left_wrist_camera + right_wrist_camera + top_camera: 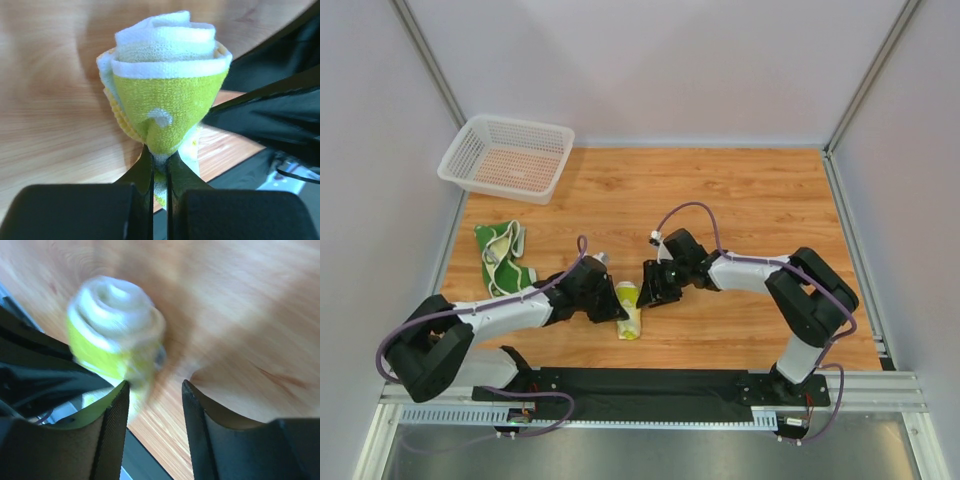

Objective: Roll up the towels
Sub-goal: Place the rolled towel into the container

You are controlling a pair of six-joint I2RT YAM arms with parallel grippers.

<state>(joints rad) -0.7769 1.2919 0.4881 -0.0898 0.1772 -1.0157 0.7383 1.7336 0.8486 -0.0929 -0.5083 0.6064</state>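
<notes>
A bright yellow-green towel (628,308), rolled into a tight cylinder, lies on the wooden table between the two arms. My left gripper (612,302) is shut on it: in the left wrist view the fingertips (159,152) pinch a fold at the bottom of the roll (167,100), whose white spiral end faces up. My right gripper (646,285) is just to the right of the roll. In the right wrist view it (155,390) stands open with bare wood between the fingers, and the blurred roll (115,330) sits just past its left finger. A second towel (500,258), green with cream patterns, lies crumpled at the left.
A white mesh basket (507,157) stands at the back left corner. Grey walls close in the table on three sides. The black base rail (640,385) runs along the near edge. The right arm's dark body (270,115) fills the right side of the left wrist view.
</notes>
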